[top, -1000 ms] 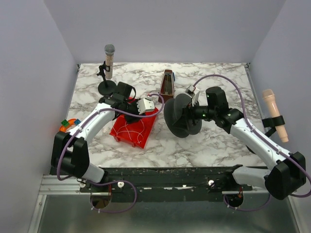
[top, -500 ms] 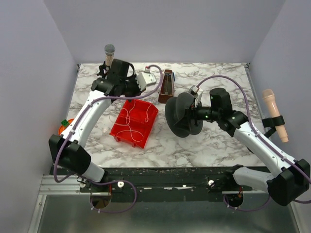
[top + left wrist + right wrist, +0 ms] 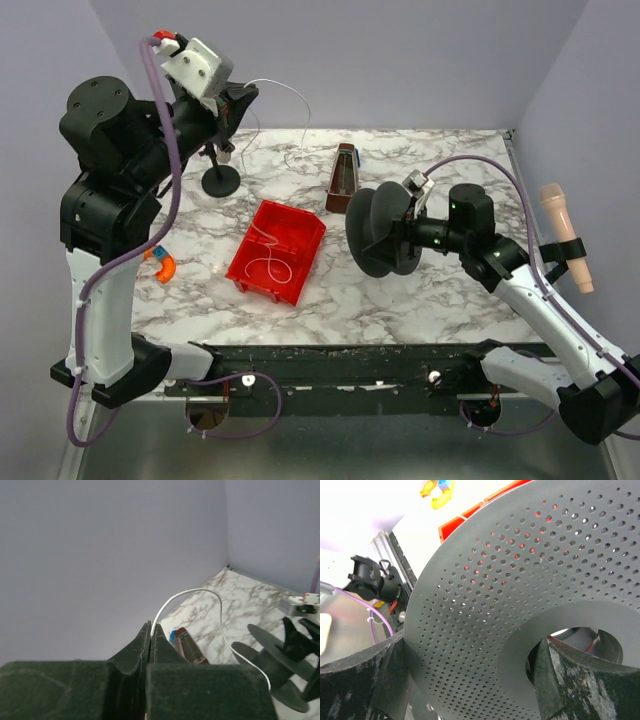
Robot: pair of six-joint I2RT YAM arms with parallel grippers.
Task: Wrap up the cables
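My left gripper point(image 3: 244, 97) is raised high above the table's back left, shut on the thin white cable point(image 3: 283, 88). In the left wrist view the cable point(image 3: 200, 591) leaves the closed fingertips of the left gripper point(image 3: 151, 626) and arcs down to the right. More of the cable lies in loose loops point(image 3: 268, 262) inside the red bin point(image 3: 300, 225). My right gripper point(image 3: 412, 232) grips the black spool point(image 3: 385, 232) on edge, right of the bin. The spool's perforated flange point(image 3: 520, 580) fills the right wrist view, and the right gripper point(image 3: 470, 680) has one finger on either side of it.
A brown metronome point(image 3: 343, 178) stands behind the spool, also seen as the metronome point(image 3: 187, 647) under the left jaws. A black microphone stand base point(image 3: 221, 181) sits at the back left. An orange toy point(image 3: 162, 264) lies at the left edge. A beige microphone point(image 3: 565, 235) is clipped to the right wall.
My left gripper shut on the cable at the red bin and rose high to the back left, pulling the cable up. The right arm shifted the spool slightly right.
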